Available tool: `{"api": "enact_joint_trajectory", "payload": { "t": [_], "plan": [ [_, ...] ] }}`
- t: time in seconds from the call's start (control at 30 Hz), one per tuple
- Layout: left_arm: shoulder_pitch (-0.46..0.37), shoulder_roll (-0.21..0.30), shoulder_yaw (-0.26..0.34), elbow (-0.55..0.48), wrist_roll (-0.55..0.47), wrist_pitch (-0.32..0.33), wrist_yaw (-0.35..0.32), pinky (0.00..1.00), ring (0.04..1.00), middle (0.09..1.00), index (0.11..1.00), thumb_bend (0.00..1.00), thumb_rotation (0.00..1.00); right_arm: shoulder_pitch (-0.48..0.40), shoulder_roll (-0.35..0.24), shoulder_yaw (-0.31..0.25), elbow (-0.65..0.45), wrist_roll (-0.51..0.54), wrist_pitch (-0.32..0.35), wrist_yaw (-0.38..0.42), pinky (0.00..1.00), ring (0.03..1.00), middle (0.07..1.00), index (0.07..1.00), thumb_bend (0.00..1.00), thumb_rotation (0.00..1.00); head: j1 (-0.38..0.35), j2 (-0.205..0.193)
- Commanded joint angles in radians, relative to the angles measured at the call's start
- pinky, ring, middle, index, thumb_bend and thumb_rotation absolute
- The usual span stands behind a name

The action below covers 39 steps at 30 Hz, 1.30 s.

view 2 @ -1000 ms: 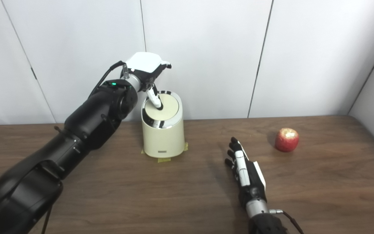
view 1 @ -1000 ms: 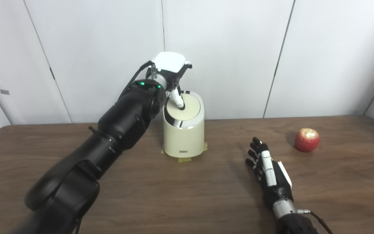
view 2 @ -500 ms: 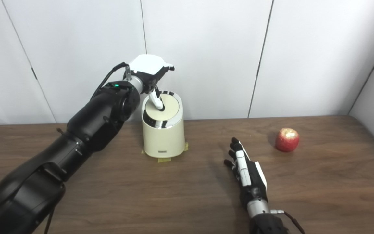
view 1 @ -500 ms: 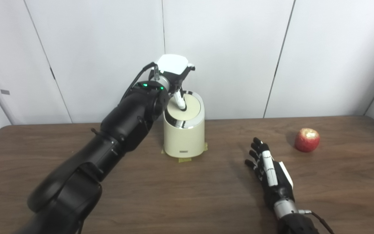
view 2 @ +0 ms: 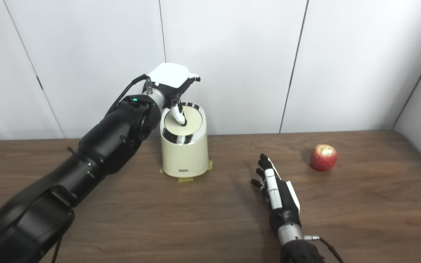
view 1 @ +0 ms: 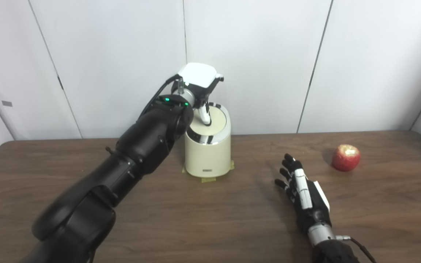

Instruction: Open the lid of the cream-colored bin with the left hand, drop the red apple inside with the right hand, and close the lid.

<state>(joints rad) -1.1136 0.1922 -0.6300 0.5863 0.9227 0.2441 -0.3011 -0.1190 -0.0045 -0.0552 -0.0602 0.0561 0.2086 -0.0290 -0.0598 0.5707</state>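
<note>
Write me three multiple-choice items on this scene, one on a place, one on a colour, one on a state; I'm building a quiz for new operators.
1. Where does the red apple lie?
A. inside the bin
B. on the table, right of the right hand
C. in the left hand

2. What colour is the bin?
A. cream
B. blue
C. black

3. What is the right hand doing?
A. gripping the apple
B. pressing the lid
C. held open above the table, holding nothing

Answers:
1. B: the apple sits on the tabletop beyond and to the right of the right hand, apart from it.
2. A: its body is cream, with a shiny ring around the lid.
3. C: its fingers are spread and empty, while the left hand has a finger down on the lid.
</note>
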Motion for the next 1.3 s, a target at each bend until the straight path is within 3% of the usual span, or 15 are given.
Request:
{"api": "enact_joint_trajectory", "payload": {
  "t": [0.0,0.27,0.47,0.53,0.63,0.77,0.8,0.87,0.93,1.1,1.27],
  "plan": [
    [0.005,0.001,-0.011,-0.002,0.007,-0.009,-0.016,1.0,0.971,0.93,0.921,1.0,0.11,-0.032,0.0,-0.001,-0.031,-0.001,-0.013,-0.002,0.86,0.948,0.96,0.944,0.54,0.98,0.0,0.0],
    [-0.025,0.025,0.023,-0.061,-0.001,0.032,-0.078,1.0,0.964,0.932,0.91,0.99,0.11,-0.037,0.002,-0.009,-0.022,0.008,-0.024,-0.002,0.89,0.955,0.961,0.945,0.53,0.99,-0.006,-0.007],
    [-0.078,0.045,0.102,-0.096,-0.041,0.066,-0.121,1.0,0.957,0.93,0.901,1.0,0.11,-0.038,0.002,-0.011,-0.015,0.011,-0.032,-0.001,0.9,0.957,0.959,0.938,0.54,0.98,-0.01,-0.011],
    [-0.093,0.054,0.132,-0.113,-0.055,0.078,-0.129,0.92,0.922,0.916,0.895,0.99,0.12,-0.038,0.003,-0.012,-0.017,0.011,-0.029,-0.002,0.9,0.956,0.957,0.936,0.54,0.98,-0.01,-0.011],
    [-0.088,0.068,0.189,-0.164,-0.088,0.09,-0.127,0.91,0.913,0.907,0.88,0.97,0.09,-0.037,0.004,-0.012,-0.018,0.01,-0.031,-0.003,0.89,0.953,0.954,0.932,0.54,0.97,-0.01,-0.011],
    [-0.044,0.086,0.281,-0.264,-0.128,0.085,-0.052,0.84,0.885,0.876,0.84,0.92,0.03,-0.034,0.001,-0.008,-0.028,0.003,-0.022,-0.005,0.89,0.951,0.954,0.932,0.54,0.99,-0.012,-0.012],
    [-0.025,0.087,0.312,-0.293,-0.141,0.083,-0.018,0.73,0.836,0.846,0.802,0.89,0.01,-0.033,0.002,-0.008,-0.032,0.005,-0.017,-0.006,0.89,0.948,0.952,0.929,0.53,0.98,-0.013,-0.012],
    [0.007,0.079,0.371,-0.336,-0.177,0.083,0.036,0.66,0.801,0.825,0.772,0.86,0.0,-0.032,0.003,-0.009,-0.037,0.006,-0.011,-0.008,0.88,0.944,0.95,0.926,0.53,0.97,-0.015,-0.011],
    [0.038,0.063,0.432,-0.365,-0.224,0.092,0.083,0.56,0.681,0.748,0.727,0.77,0.0,-0.03,0.001,-0.007,-0.041,0.004,-0.012,-0.007,0.88,0.942,0.948,0.923,0.53,0.97,-0.017,-0.009],
    [0.147,-0.031,0.653,-0.42,-0.444,0.092,0.219,0.53,0.632,0.667,0.677,0.7,0.0,-0.026,0.006,-0.014,-0.06,0.008,0.011,-0.019,0.87,0.927,0.935,0.908,0.54,0.94,-0.015,-0.006],
    [0.264,-0.054,0.734,-0.499,-0.525,0.125,0.28,0.62,0.696,0.696,0.677,0.63,0.09,-0.028,0.002,-0.019,-0.069,0.015,0.026,-0.018,0.9,0.938,0.941,0.91,0.55,0.9,-0.021,-0.004]
  ]
}}
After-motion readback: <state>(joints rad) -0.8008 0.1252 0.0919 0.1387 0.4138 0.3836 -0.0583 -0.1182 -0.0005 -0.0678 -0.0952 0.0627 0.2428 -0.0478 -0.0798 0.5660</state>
